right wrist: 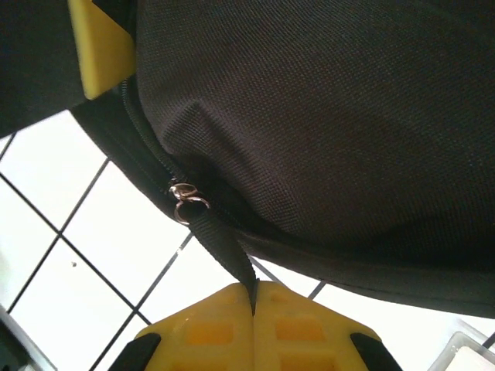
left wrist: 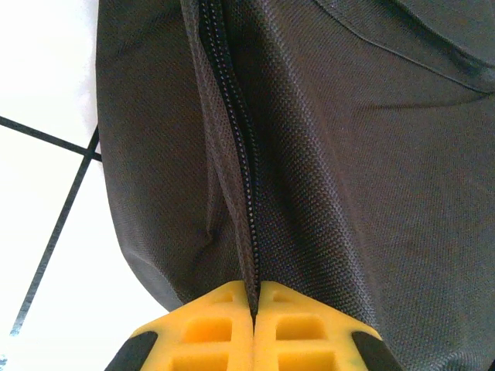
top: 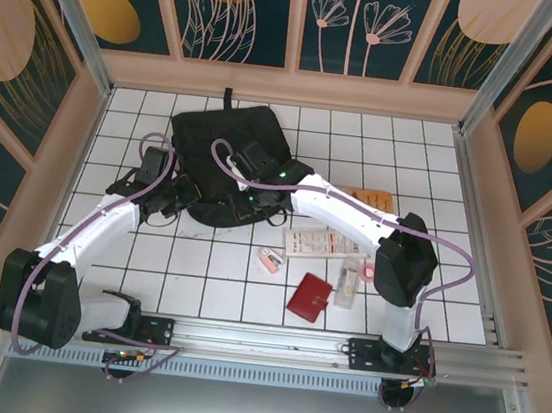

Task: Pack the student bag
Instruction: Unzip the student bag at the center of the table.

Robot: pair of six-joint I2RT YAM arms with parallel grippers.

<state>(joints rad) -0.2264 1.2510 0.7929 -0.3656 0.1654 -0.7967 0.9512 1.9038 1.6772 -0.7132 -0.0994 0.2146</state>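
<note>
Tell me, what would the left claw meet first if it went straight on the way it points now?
The bag: the left claw is shut on its fabric at the zipper, and black cloth lies right ahead. How far it would give is unclear.

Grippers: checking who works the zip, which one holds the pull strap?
The right gripper, shut on the black strap below the silver slider; the left gripper pinches bag fabric at the zipper teeth instead.
</note>
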